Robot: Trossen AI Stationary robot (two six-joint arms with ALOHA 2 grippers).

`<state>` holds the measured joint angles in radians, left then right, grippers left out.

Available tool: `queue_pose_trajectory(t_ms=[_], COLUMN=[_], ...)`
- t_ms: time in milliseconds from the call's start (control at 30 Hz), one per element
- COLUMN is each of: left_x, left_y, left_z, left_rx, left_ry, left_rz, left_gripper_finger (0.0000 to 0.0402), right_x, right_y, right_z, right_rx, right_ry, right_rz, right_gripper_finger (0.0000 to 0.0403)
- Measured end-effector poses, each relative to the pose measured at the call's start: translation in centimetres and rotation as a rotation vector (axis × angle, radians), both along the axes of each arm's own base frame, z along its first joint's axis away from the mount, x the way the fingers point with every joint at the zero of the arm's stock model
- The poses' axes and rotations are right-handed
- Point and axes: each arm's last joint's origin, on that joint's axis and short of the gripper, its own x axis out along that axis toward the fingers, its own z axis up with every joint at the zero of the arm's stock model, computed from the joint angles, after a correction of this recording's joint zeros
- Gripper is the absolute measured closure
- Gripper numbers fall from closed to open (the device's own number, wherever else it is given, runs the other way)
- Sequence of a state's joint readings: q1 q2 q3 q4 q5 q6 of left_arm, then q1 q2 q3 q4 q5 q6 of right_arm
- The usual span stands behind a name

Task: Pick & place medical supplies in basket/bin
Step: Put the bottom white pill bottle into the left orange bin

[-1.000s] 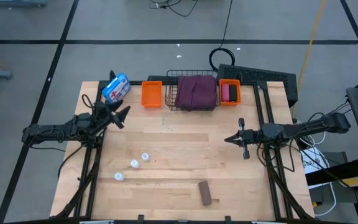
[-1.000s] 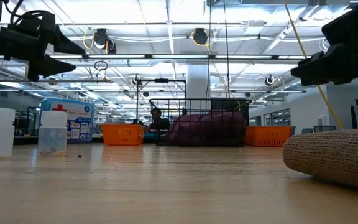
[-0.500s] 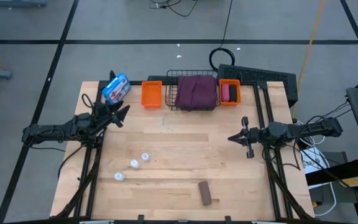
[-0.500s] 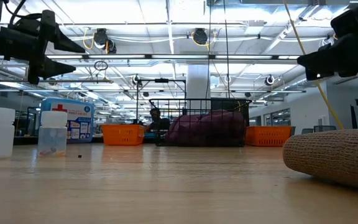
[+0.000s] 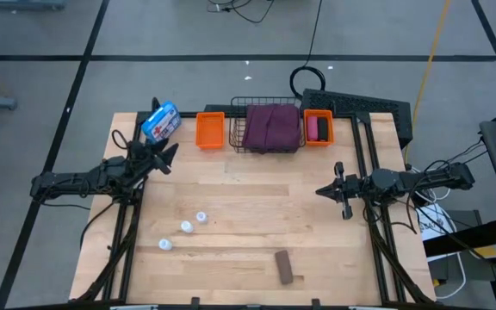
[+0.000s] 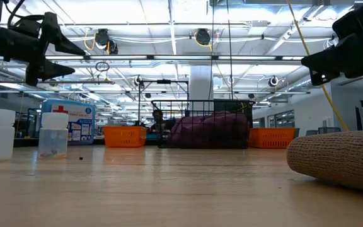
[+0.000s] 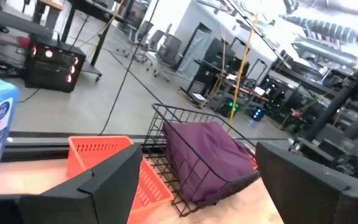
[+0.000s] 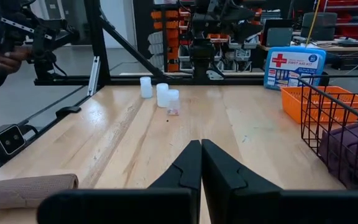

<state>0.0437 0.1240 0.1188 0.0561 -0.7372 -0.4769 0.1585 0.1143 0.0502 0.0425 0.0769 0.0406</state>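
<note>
A black wire basket (image 5: 272, 129) stands at the table's far edge with a maroon folded cloth (image 5: 271, 126) bundled inside, filling most of it. Just beside it on either side sits a small orange plastic bin: the left bin (image 5: 210, 130) looks bare inside, while the right bin (image 5: 318, 128) holds a pink roll (image 5: 313, 128) and a black roll (image 5: 323, 128) side by side. Three tiny white vials (image 5: 184, 227) stand upright in a loose diagonal line on the near left of the wood. A brown bandage roll (image 5: 285, 267) lies on its side near the front edge, well apart from them.
</note>
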Motion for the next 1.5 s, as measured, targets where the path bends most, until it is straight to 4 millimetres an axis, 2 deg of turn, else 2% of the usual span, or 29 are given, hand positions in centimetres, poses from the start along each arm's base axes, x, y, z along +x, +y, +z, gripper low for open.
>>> queue_pose_trajectory(t_ms=[200, 300, 433, 567, 733, 833, 933, 1033, 1167, 1300, 1433, 1500], left_x=[0.0, 0.2, 0.3, 0.9, 4.0, 6.2, 8.6, 10.6, 12.4, 14.3, 15.1, 14.7], left_y=[0.0, -0.4, -1.5, -2.4, -4.3, -6.0, -7.6, -9.4, -11.9, -14.2, -16.4, -17.3], left_z=[0.3, 1.0, 4.1, 6.5, 9.6, 11.2, 13.2, 14.8, 14.8, 14.7, 13.2, 12.0], left_rx=[0.032, 0.083, 0.146, 0.117, 0.068, -0.071, -0.252, -0.345, -0.554, -0.761, -1.015, -1.138], left_ry=[-0.002, -0.042, -0.108, 0.028, 0.193, 0.296, 0.316, 0.358, 0.533, 0.574, 0.665, 0.746], left_rz=[0.017, -0.189, -0.547, -0.689, -0.819, -0.902, -0.999, -1.117, -1.105, -1.035, -0.955, -0.843], left_gripper_finger=[0.0078, 0.0078, 0.0078, 0.0078, 0.0078, 0.0078, 0.0078, 0.0078, 0.0078, 0.0078, 0.0078, 0.0078], right_x=[0.0, 0.0, 0.0, 0.0, 0.0, 0.0, 0.0, 0.0, 0.0, 0.0, 0.0, 0.0], right_y=[0.0, 0.0, 0.0, 0.0, 0.0, 0.0, 0.0, 0.0, 0.0, 0.0, 0.0, 0.0], right_z=[0.0, 0.0, 0.0, 0.0, 0.0, 0.1, 0.1, 0.1, 0.1, 0.1, 0.1, 0.1], right_rx=[0.0, 0.0, 0.0, 0.0, 0.0, 0.001, 0.001, 0.002, 0.002, 0.002, 0.002, 0.002], right_ry=[0.0, 0.001, 0.002, 0.002, -0.002, -0.006, -0.009, -0.01, -0.012, -0.012, -0.012, -0.012], right_rz=[0.0, 0.0, 0.0, 0.0, 0.0, 0.0, 0.0, 0.0, 0.0, 0.0, 0.0, 0.0], right_gripper_finger=[0.0403, 0.0403, 0.0403, 0.0403, 0.0403, 0.0403, 0.0403, 0.0403, 0.0403, 0.0403, 0.0403, 0.0403])
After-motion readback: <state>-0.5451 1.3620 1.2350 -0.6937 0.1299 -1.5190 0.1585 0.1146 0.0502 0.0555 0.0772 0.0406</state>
